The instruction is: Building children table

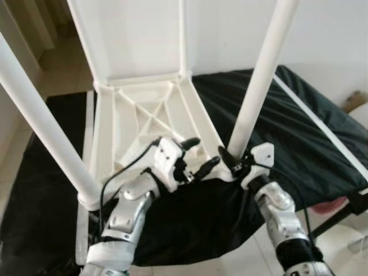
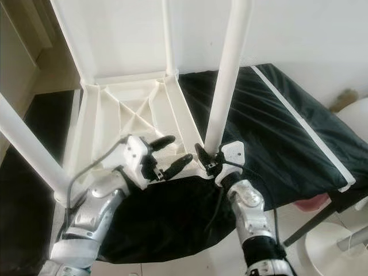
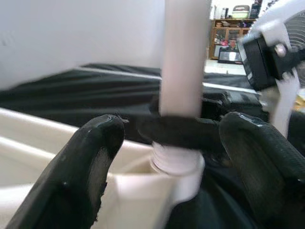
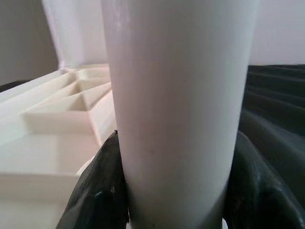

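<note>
Both jaws at table leg (image 1: 261, 75) base: right gripper (image 1: 232, 164) clamped on it, left gripper (image 1: 197, 156) spread beside.

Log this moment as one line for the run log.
right tool: shut on table leg near its socket | left tool: open beside it | upturned tabletop on black cloth

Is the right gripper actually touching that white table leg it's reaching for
Touching. In the right wrist view, both black fingers press against the sides of the white leg, with no gap; the right gripper clamps its base.
</note>
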### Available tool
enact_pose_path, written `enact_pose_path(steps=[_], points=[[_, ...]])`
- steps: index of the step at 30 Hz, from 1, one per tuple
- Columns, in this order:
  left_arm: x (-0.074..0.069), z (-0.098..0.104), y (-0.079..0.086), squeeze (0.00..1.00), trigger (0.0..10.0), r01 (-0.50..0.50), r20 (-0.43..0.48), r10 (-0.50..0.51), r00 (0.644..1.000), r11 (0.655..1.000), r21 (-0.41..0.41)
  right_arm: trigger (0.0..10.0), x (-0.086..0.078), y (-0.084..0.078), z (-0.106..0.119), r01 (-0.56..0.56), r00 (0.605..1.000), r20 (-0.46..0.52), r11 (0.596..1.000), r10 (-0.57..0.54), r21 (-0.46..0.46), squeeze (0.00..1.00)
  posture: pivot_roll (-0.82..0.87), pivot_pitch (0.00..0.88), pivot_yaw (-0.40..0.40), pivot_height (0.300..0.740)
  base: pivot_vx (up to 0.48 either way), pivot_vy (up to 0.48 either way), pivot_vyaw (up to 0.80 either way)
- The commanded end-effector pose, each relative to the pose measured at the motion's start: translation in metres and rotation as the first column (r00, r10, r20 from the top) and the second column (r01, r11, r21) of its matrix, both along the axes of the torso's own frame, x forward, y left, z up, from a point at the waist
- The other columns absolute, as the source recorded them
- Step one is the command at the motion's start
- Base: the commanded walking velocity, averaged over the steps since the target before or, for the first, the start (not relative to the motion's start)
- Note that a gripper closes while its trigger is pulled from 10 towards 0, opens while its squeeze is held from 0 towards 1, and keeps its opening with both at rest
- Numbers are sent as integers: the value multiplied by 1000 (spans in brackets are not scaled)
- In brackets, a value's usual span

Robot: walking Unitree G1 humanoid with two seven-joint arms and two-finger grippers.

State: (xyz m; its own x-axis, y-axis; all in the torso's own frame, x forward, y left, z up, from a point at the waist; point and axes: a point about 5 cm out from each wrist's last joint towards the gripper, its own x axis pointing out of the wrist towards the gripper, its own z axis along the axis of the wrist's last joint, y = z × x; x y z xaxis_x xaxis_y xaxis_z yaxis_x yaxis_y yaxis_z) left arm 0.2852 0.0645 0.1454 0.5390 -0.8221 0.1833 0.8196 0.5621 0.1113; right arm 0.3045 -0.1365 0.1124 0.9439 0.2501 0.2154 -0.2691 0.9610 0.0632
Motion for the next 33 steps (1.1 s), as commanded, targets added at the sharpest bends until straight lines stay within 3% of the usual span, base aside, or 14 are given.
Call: enact_pose_path(steps=[1,2,4,6,8,12,20,21,27,30,33], points=[[0,-2,-2,0,10000,-12,-7,12,1000,1000,-4,10000,-2,-7,-10,132,989,-68,989,-128,63,0,36,0,-10,740,0,0,0],[0,-2,-2,0,10000,-12,-7,12,1000,1000,-4,10000,-2,-7,-10,132,989,-68,989,-128,63,0,36,0,-10,740,0,0,0],[-1,-2,-4,0,10000,-13,-26,12,1000,999,-29,10000,-3,-11,-16,269,955,-133,963,-266,7,0,35,0,-11,740,0,0,0],[-1,-2,-4,0,10000,-13,-26,12,1000,999,-29,10000,-3,-11,-16,269,955,-133,963,-266,7,0,35,0,-11,740,0,0,0],[-3,-2,-7,0,10000,-2,-42,0,999,998,-55,10000,-7,-8,-20,357,918,-172,934,-356,-28,0,16,0,-6,740,0,0,0],[-6,-3,-10,0,10000,15,-59,-19,998,997,-71,10000,-12,3,-21,344,921,-166,936,-351,-69,0,3,0,2,740,0,0,0],[-3,0,-10,0,10000,17,-54,-21,998,997,-72,10000,-15,-1,-18,373,913,-141,923,-383,-90,0,0,0,5,740,0,0,0],[-2,1,-9,0,10000,16,-52,-19,998,997,-73,10000,-14,-2,-15,378,913,-122,920,-388,-100,1000,-3,0,7,740,0,0,0],[-1,2,-8,0,10000,16,-50,-20,999,997,-71,10000,-14,-3,-9,352,929,-89,932,-360,-91,1000,-4,0,9,740,0,0,0],[-2,3,-5,0,10000,36,-46,-38,998,998,-54,10000,-18,-16,9,270,963,15,959,-270,-86,1000,-3,0,14,740,0,0,0],[-3,4,-3,0,10000,39,-45,-41,998,998,-51,10000,-19,-20,10,241,971,18,967,-240,-88,1000,-2,0,20,740,0,0,0]])
